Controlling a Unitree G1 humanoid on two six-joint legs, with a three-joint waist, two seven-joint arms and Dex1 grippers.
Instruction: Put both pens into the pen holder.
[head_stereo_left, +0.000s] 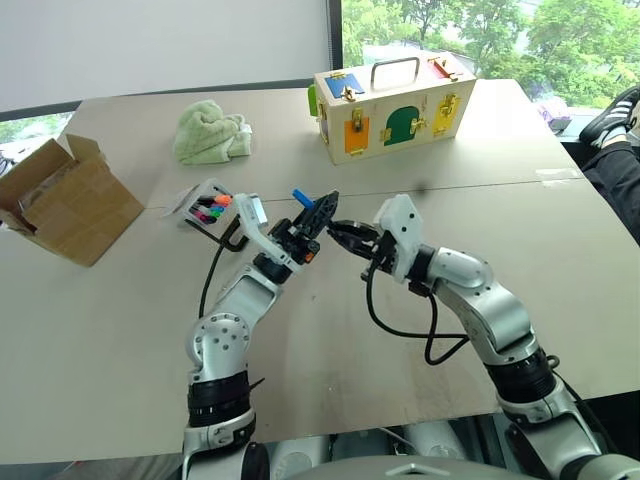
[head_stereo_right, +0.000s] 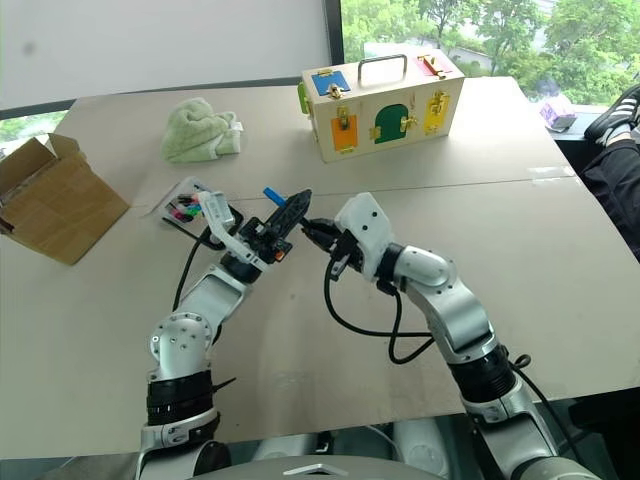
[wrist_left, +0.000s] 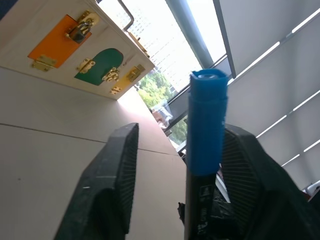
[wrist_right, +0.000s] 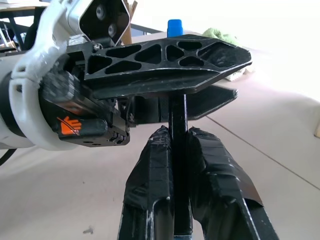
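Your right pincer is clamped on the black barrel of the blue-capped pen, held level above the desk and pointing toward your left arm. Your left pincer meets it at mid-desk, angled upward; its fingers bracket the same pen, with a gap showing on one side, so they have not yet closed on it. The blue cap stands clear above them. Both forearms are raised off the desk. The pen holder lies on the desk just beyond your left arm. Farther back stand a wooden box and a green cloth, with a cardboard box at far left.
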